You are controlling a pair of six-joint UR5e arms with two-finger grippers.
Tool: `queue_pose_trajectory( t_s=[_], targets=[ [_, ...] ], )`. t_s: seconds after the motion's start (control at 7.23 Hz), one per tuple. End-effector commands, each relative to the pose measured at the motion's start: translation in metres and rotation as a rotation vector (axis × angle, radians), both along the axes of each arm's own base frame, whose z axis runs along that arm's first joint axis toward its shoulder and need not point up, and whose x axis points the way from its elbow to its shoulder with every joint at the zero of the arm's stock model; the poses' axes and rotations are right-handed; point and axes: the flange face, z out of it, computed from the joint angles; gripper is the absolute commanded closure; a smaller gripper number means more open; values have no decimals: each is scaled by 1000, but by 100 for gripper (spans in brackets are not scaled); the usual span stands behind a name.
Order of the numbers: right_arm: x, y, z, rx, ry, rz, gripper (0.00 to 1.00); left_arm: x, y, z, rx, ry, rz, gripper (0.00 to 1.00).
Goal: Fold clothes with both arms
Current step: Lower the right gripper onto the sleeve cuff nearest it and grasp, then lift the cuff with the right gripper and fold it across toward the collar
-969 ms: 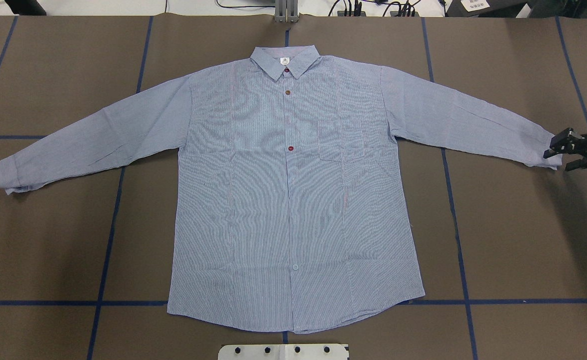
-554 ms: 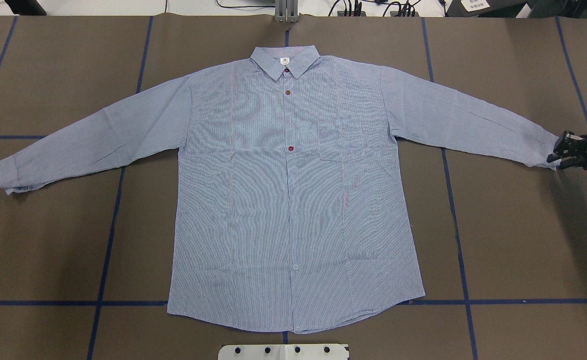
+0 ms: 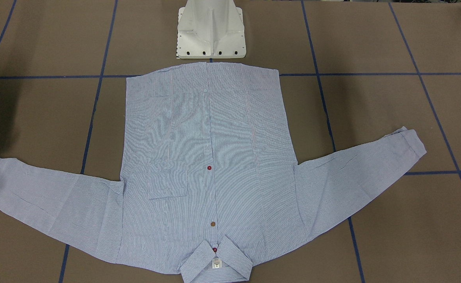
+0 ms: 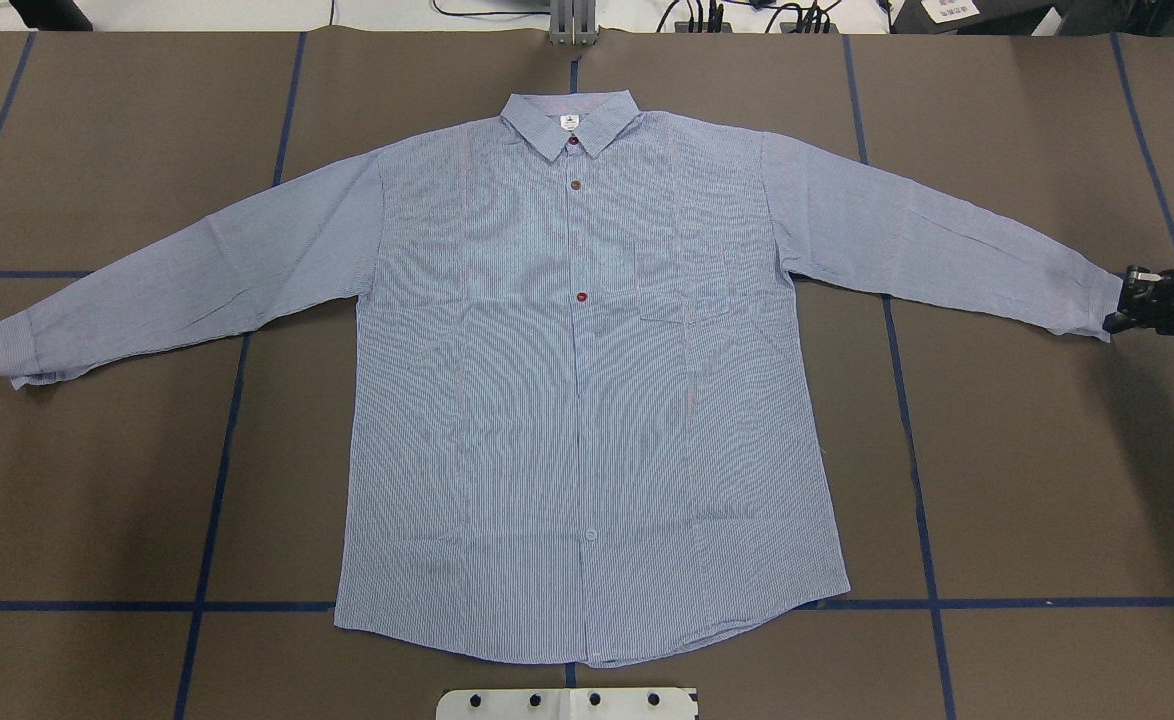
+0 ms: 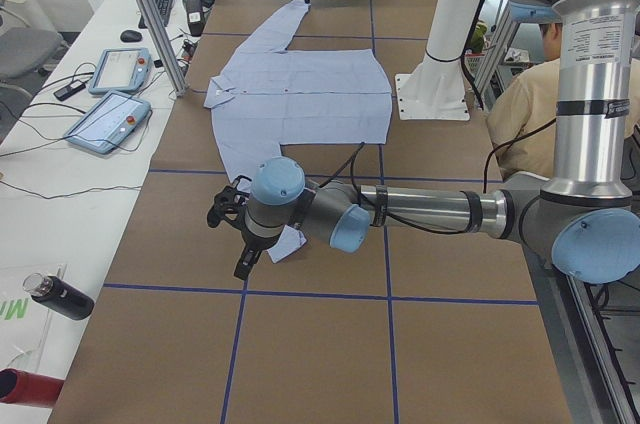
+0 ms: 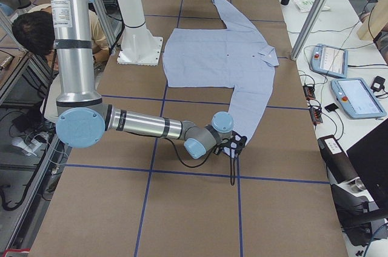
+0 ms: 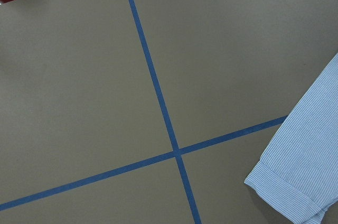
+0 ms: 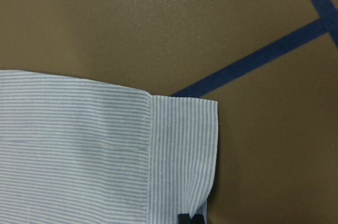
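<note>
The clothes are one light blue striped shirt [image 4: 587, 400] lying flat, front up, sleeves spread, collar [image 4: 569, 122] away from the robot. My right gripper [image 4: 1122, 300] is shut on the edge of the right sleeve's cuff [image 4: 1095, 298]. The right wrist view shows that cuff [image 8: 182, 150] with the black fingertips [image 8: 190, 218] pinched on its bottom edge. The left sleeve's cuff [image 4: 17, 352] lies flat on the table. My left gripper [image 5: 232, 236] shows only in the exterior left view, hovering at that cuff [image 5: 288, 244]; it is open.
Blue tape lines [image 4: 217, 480] cross the brown table. The white pedestal base [image 3: 211, 31] stands at the shirt's hem. Teach pendants [image 5: 110, 94], a bottle [image 5: 60, 296] and an aluminium post [image 5: 150, 14] line the bench beyond the collar side. A person [image 5: 520, 104] sits behind the robot.
My right gripper's fingers, open around the right cuff a second ago, have closed on its edge. The shirt has otherwise stayed put.
</note>
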Motion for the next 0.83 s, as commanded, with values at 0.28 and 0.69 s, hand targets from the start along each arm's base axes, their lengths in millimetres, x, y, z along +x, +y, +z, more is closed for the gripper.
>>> queue_pose_trajectory(
  t_s=[0.28,0.69],
  targets=[
    [-18,-41,-120,172,-78,14,100,0,-1,-1,3,1,1,0],
    [-107,-119,-298,205,-62,-31,100,0,-1,-1,2,1,2,0]
  ],
)
